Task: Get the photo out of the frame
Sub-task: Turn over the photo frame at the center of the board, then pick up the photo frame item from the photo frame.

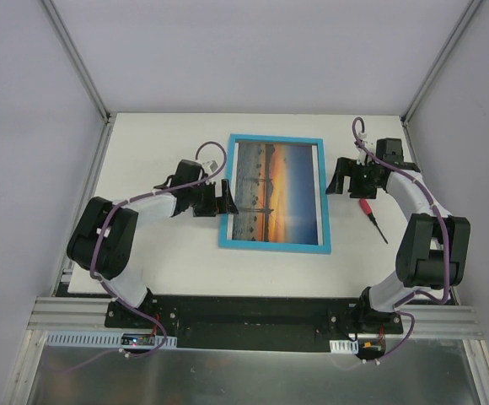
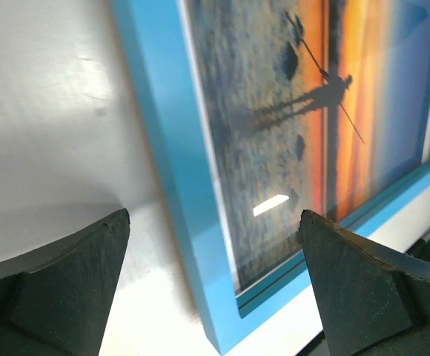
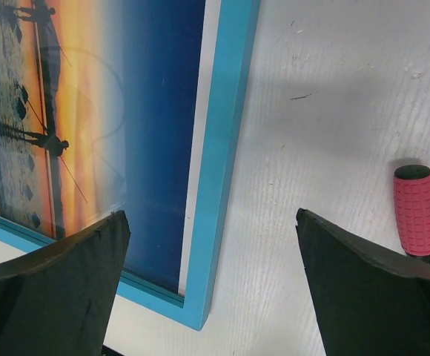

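The frame (image 1: 274, 245), with its turquoise border, lies face up in the middle of the white table. Inside it, under the glazing, is the photo (image 1: 276, 190), an orange sunset over blue water with dark figures. My left gripper (image 1: 225, 199) hovers at the frame's left edge with its jaws wide apart. In the left wrist view the blue border (image 2: 163, 148) and a strip of the photo (image 2: 289, 111) run between the fingers without touching them. My right gripper (image 1: 337, 177) is open just right of the frame. Between its fingers are the border (image 3: 222, 148) and bare table.
A red-handled screwdriver (image 1: 371, 216) lies on the table right of the frame, near my right gripper; its handle (image 3: 416, 211) shows by the right finger. Grey walls enclose the table on three sides. The arm bases sit at the near edge.
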Action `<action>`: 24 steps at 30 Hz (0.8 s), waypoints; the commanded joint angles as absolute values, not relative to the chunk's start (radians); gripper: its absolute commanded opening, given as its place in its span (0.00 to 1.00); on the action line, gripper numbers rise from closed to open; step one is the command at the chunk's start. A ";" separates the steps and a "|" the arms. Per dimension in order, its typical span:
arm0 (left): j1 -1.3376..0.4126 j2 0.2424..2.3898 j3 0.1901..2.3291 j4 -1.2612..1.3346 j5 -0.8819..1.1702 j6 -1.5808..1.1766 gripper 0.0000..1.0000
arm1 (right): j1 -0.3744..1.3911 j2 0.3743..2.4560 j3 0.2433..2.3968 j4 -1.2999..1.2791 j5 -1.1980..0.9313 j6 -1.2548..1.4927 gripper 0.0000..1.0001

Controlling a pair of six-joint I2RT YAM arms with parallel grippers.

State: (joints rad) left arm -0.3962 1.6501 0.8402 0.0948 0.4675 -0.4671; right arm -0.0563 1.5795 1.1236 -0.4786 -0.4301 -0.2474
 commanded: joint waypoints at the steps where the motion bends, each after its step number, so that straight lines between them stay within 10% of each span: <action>1: -0.359 1.600 0.896 0.009 0.380 -0.403 0.95 | -0.063 1.563 1.167 -0.499 -0.420 -0.250 0.95; 24: -0.353 1.894 1.312 -0.264 0.304 -0.225 0.86 | -0.058 1.739 1.276 -0.528 -0.373 -0.310 0.90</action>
State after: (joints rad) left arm -0.3519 1.8763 1.2633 -0.2119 0.3260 -0.2512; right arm -0.0566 1.7164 1.2362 -0.5304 -0.3492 -0.3080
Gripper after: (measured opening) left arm 0.868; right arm 0.917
